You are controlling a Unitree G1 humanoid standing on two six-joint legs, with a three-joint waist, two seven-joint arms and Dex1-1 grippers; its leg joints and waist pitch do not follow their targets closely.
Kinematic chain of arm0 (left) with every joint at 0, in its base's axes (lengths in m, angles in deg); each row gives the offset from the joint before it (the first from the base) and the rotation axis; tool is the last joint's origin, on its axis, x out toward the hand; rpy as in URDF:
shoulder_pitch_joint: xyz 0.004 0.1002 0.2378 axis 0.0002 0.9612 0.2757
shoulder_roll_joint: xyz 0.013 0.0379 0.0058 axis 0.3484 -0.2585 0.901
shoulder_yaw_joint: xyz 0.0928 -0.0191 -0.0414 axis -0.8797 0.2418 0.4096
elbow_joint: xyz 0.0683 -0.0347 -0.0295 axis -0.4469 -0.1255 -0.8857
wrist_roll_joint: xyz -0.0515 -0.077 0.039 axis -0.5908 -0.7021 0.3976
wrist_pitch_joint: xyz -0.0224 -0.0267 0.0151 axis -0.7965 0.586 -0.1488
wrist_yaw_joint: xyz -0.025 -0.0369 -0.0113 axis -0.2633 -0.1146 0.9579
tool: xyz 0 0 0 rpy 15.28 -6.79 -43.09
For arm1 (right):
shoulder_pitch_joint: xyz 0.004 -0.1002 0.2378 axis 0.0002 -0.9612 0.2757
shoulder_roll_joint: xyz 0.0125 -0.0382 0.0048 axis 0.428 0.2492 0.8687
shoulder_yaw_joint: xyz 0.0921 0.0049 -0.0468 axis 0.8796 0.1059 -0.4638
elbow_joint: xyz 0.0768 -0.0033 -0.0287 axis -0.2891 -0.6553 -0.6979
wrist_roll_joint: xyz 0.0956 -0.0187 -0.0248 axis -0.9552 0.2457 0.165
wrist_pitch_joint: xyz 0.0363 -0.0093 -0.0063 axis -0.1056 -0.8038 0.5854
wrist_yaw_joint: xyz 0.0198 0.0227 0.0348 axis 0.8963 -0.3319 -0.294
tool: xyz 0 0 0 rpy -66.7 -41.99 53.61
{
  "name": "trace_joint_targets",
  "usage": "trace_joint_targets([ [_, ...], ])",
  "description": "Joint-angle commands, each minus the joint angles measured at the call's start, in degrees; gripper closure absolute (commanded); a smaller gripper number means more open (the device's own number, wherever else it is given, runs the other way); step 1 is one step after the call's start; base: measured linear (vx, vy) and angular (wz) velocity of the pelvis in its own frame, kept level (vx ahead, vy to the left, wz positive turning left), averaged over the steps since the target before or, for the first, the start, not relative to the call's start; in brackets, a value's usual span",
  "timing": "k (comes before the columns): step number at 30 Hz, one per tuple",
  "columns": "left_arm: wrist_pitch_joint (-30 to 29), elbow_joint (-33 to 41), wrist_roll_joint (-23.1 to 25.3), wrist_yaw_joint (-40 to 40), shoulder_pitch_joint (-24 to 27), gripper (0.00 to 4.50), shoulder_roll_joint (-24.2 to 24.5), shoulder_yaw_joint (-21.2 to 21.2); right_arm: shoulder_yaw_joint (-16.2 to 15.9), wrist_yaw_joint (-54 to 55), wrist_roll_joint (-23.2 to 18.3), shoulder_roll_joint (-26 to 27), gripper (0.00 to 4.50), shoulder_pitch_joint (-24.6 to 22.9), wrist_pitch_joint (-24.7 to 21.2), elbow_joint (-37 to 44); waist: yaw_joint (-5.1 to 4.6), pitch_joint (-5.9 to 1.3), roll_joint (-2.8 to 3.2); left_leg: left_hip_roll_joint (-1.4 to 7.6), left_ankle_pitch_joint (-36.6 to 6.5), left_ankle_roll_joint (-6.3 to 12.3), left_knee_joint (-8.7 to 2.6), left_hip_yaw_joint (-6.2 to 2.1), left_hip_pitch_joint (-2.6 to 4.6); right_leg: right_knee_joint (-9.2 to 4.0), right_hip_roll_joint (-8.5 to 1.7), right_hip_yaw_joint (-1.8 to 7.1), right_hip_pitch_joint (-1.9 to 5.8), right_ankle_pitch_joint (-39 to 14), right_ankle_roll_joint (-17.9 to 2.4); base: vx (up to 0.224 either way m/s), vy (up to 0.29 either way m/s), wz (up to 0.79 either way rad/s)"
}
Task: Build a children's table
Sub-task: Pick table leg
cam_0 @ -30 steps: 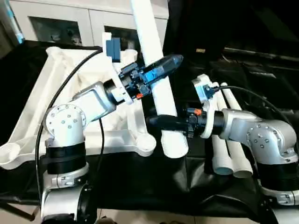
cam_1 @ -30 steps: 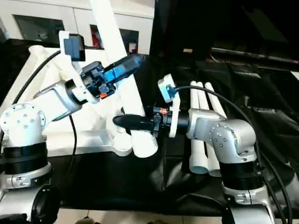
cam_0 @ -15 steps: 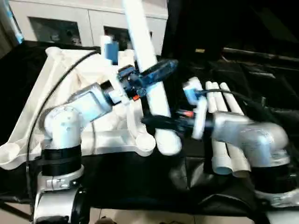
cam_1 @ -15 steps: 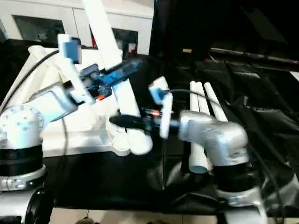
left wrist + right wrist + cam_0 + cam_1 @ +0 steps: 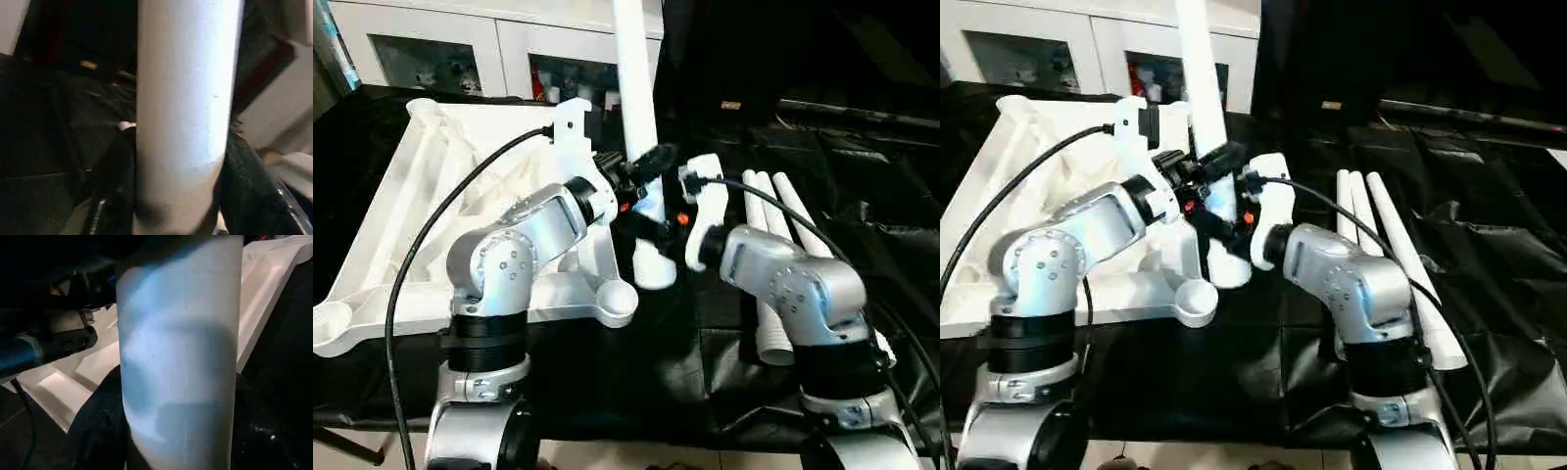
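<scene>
The leg (image 5: 636,108) is nearly upright now; a second ago it leaned hard to the left. Both claws have swung in closer together: the left claw (image 5: 644,168) grips it higher up, and the right claw (image 5: 651,233) looks clamped on it lower down, though that one's half hidden. The leg's wide end sits just beside the corner socket (image 5: 615,297) of the upside-down tabletop (image 5: 401,235). Three spare legs (image 5: 773,264) lie on the black-draped desk (image 5: 607,377). A white cabinet (image 5: 431,44) with glass doors stands behind.

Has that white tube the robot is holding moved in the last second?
Yes. The leg was leaning; now it stands nearly upright, its lower end higher and closer to the tabletop's corner socket.
</scene>
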Motion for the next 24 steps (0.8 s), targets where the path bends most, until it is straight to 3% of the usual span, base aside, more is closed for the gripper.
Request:
trace_joint_targets([
  [1,0.0,0.0,0.4,0.8,-1.5,2.44,-0.3,-0.2,-0.2,1.6,1.7,0.1,2.57,0.9,1.2,-0.3,-0.15,-4.24,0.18,1.27,-2.0,-0.98,-3.64,-0.07,-0.09,-3.87,-3.61,2.70,3.85,-8.4,-5.1,0.000,0.000,0.00],
  [7,0.8,-0.3,0.5,0.9,-1.3,2.58,0.1,0.1,0.1,2.7,3.6,0.1,2.57,1.9,3.2,-1.7,-0.21,-4.13,0.45,1.29,-2.8,-1.19,-3.76,-0.12,-0.05,-3.83,-3.58,2.67,3.82,-8.4,-5.4,0.000,0.000,0.00],
  [8,1.3,-0.5,0.4,0.3,-1.4,2.58,0.3,0.0,0.5,1.2,2.3,0.0,2.57,2.0,2.9,-1.8,-0.18,-4.17,0.45,1.28,-3.0,-1.24,-3.73,-0.09,-0.04,-3.86,-3.61,2.68,3.84,-8.5,-5.3,0.000,0.000,0.00],
  [9,1.4,-0.5,0.4,0.2,-1.5,2.59,0.3,0.1,0.7,0.7,1.8,-0.1,2.03,2.0,2.7,-1.8,-0.18,-4.16,0.41,1.29,-3.0,-1.14,-3.74,-0.09,-0.02,-3.84,-3.56,2.69,3.85,-8.2,-5.3,0.000,0.000,0.00],
  [11,1.9,-0.6,0.0,-1.4,-1.8,2.59,0.8,0.2,1.0,-2.9,-1.1,-1.4,1.89,1.7,0.8,-0.4,-0.07,-4.20,0.39,1.27,-2.9,-0.86,-3.70,-0.09,0.01,-3.80,-3.54,2.70,3.92,-7.7,-5.3,0.000,0.000,0.00],
  [12,2.4,-0.7,-0.9,-4.6,-2.2,2.60,2.0,0.1,1.1,-7.0,-3.5,-3.5,1.83,1.4,-1.2,1.0,0.05,-4.18,0.54,1.21,-2.8,-0.41,-3.70,-0.09,0.02,-3.79,-3.45,2.69,3.98,-7.2,-5.4,0.000,0.000,0.00],
  [17,2.0,0.2,-3.8,-14.0,-1.9,2.61,5.6,-1.4,1.4,-13.1,-6.0,-8.1,1.48,0.7,-3.5,2.0,0.29,-4.26,0.24,1.14,-1.2,0.51,-3.56,-0.02,-0.07,-3.52,-3.53,2.69,4.14,-5.5,-6.5,0.000,0.000,0.00],
  [21,0.4,2.4,-9.9,-27.1,-0.8,2.61,10.1,-1.6,4.2,-19.8,-10.7,-12.7,1.47,0.7,-6.7,1.0,0.40,-4.24,0.36,1.26,-2.0,0.72,-3.55,0.06,0.02,-3.59,-3.80,2.68,4.20,-7.7,-8.4,0.000,0.000,0.00],
  [24,-1.1,3.7,-14.6,-33.0,-0.7,2.61,11.5,-0.5,3.5,-24.5,-13.4,-15.8,1.65,0.8,-9.1,0.4,0.35,-4.14,0.50,1.44,-2.7,0.66,-3.58,0.06,0.08,-3.65,-3.74,2.65,4.06,-8.3,-9.2,0.000,0.000,0.00],
])
